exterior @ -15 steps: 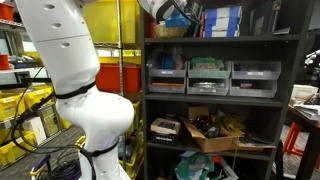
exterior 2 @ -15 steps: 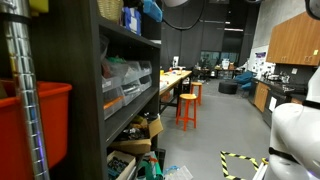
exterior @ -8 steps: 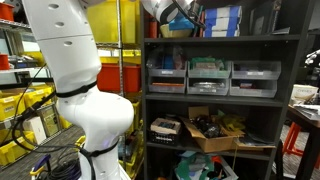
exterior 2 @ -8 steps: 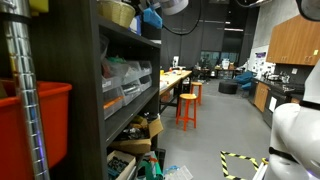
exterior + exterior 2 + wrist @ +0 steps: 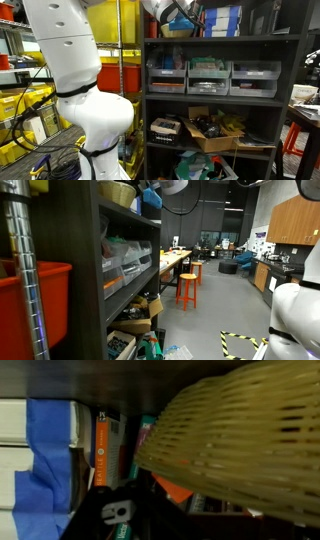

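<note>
On the far left of an exterior view, yellow crates (image 5: 18,108) stand behind the white arm (image 5: 70,75), which rises and bends over to the right, toward the top of a dark shelf unit (image 5: 146,100). At the top shelf's left end, the gripper (image 5: 178,13) hangs just above a woven basket (image 5: 171,30) that sits on the top board. Further right on that board stands a row of boxes or books, too small to tell apart. One level down are six grey bins (image 5: 210,78) in two rows of three, and below them an open cardboard box (image 5: 214,130) full of odds and ends. In the wrist view, from the left, a strip of blue tape runs down. Next to it an orange book (image 5: 103,450) stands upright, and the basket's woven wall fills the whole right side, very close to the camera. Only a dark part of the gripper shows at the bottom edge, left of the basket. Its jaws stand apart, but I cannot tell whether they touch the basket or the tape.
</note>
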Action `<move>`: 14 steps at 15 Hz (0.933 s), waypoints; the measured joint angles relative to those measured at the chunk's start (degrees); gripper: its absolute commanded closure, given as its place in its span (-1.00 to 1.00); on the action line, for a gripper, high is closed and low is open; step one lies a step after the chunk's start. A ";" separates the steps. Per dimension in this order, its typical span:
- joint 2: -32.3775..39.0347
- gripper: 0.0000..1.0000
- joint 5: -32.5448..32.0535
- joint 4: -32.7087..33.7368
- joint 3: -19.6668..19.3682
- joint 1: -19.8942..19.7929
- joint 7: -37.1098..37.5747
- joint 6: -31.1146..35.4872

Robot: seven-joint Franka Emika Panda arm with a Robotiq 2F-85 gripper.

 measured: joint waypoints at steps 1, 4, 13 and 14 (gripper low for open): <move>0.00 -0.99 -0.02 0.04 0.00 0.00 -0.01 0.00; 0.00 -1.00 -0.04 0.28 0.00 0.00 -0.04 0.00; 0.00 -1.00 -1.22 1.74 0.00 0.00 0.01 -0.05; 0.00 -1.00 -1.33 1.83 0.00 0.00 0.02 -0.07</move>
